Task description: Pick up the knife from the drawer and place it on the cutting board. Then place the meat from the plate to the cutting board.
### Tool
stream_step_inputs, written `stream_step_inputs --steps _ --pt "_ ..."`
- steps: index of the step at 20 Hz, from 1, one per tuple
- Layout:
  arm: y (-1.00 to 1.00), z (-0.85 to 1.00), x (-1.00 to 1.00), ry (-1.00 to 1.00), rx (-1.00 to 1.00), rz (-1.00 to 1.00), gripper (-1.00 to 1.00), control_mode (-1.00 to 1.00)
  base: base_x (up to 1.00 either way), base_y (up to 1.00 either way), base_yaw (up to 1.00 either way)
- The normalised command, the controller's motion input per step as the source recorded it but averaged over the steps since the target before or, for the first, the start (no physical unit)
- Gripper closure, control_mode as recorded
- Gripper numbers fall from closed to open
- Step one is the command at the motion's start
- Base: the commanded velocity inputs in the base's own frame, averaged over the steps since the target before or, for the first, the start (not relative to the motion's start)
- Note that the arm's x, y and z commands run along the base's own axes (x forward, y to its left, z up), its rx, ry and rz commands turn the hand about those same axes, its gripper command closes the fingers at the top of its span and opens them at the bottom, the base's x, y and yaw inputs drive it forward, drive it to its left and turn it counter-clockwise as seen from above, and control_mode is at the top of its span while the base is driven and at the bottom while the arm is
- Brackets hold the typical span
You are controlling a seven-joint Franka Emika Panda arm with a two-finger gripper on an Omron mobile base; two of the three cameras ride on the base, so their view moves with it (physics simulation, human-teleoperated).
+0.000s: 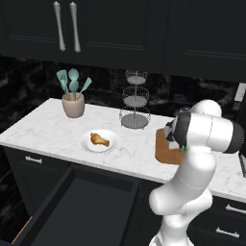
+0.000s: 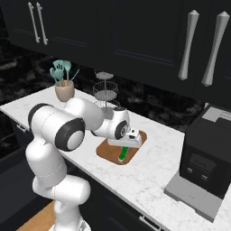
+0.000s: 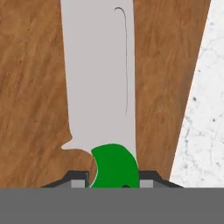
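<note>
— Knife (image 3: 98, 87) clamped at its green handle between the two narrow dark fingertips (image 3: 78, 178), grey blade stretching away over the cutting board (image 3: 35, 87). Seen from the right base camera, green handle (image 2: 122, 154) poking down below the gripper (image 2: 127, 143), right above the board (image 2: 108, 153).

— Touching the wood or not?

— Cannot tell; looks very close, blade lying flat along the grain in the hand camera. White marble counter (image 3: 201, 122) showing just past the board's edge.

— And nearest the base?

— Drawer (image 1: 81, 206) pulled wide open at lower left of the left base camera, dark inside. Arm rising beside it, bent over the counter edge (image 1: 43, 144), hiding part of the board (image 1: 166, 149).

— Meat?

— Sitting on the white plate (image 1: 89, 144), golden-brown drumstick (image 1: 99, 140) a little left of centre. Plate well apart from the board, to its left.

— Further back?

— Beige cup (image 1: 73, 105) with teal spatulas and spoons (image 1: 72, 82) at the rear left, three-tier wire basket stand (image 1: 135, 103) behind the plate and board, near the dark backsplash. Black coffee machine (image 2: 207, 153) on the counter at the far right. Black cupboard doors (image 1: 120, 29) with long silver handles (image 1: 67, 26) above all.
</note>
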Motion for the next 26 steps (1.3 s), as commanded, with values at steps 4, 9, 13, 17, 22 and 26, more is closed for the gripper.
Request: stream_step_inputs --steps 4,9,13,17,22,26 --pt "0.00 -0.20 0.16 0.00 0.00 0.00 1.00 -1.00 0.00 0.00 0.00" --pt "0.09 -0.03 0.05 0.00 0.00 0.00 1.00 -1.00 0.00 0.00 0.00" --pt "0.13 0.01 0.00 0.00 0.00 0.00 -1.00 -1.00 0.00 0.00 0.00" --pt "0.01 0.05 0.00 0.00 0.00 0.00 -1.00 -1.00 0.00 0.00 0.00" --pt "0.00 0.14 -0.01 0.00 0.00 0.00 -1.00 -1.00 0.00 0.00 0.00" --pt "0.06 0.41 -0.15 0.00 0.00 0.00 -1.00 -1.00 0.00 0.00 0.00"
